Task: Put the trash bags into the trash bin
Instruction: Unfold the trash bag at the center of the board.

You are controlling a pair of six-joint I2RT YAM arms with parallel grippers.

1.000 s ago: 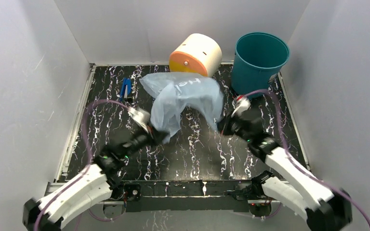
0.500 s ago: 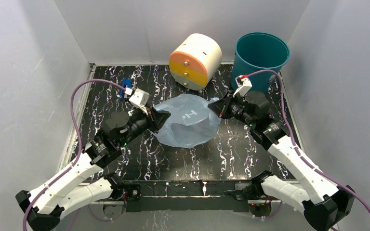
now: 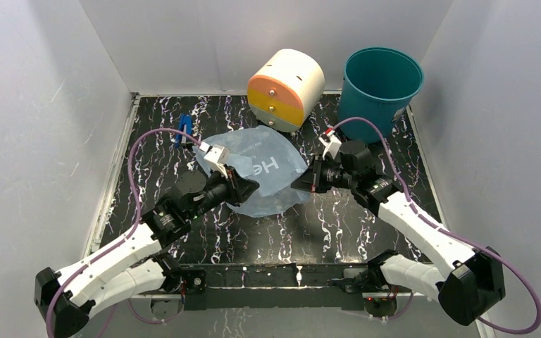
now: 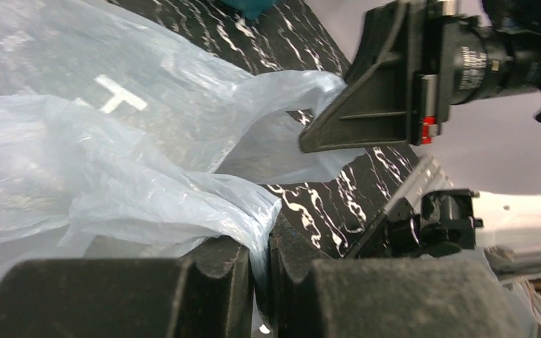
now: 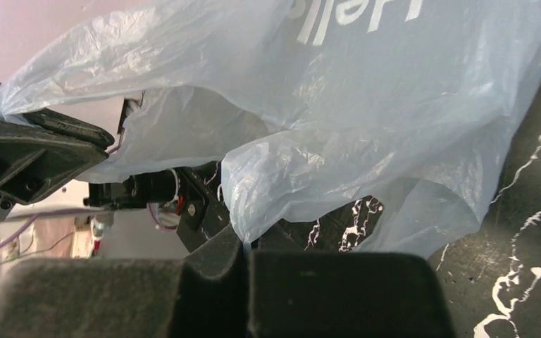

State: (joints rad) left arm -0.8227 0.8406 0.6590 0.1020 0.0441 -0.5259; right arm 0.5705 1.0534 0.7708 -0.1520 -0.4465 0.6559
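The light-blue trash bag (image 3: 260,169) with white lettering hangs spread between my two grippers over the middle of the table. My left gripper (image 3: 248,189) is shut on the bag's near-left edge; the film (image 4: 183,190) runs down between its fingers (image 4: 222,278). My right gripper (image 3: 299,184) is shut on the bag's right edge; the bag (image 5: 366,105) fills the right wrist view above my shut fingers (image 5: 218,264). The teal trash bin (image 3: 380,90) stands upright at the far right corner, behind my right gripper, apart from the bag.
A cream-and-orange drum (image 3: 286,87) lies on its side at the back, just beyond the bag. A small blue object (image 3: 182,129) lies at the far left. White walls enclose the black marbled table (image 3: 324,225) on three sides.
Both grippers have come up and nearer to each other with the bag. The bag has flattened and stayed over the middle of the table; its lettering still faces up.
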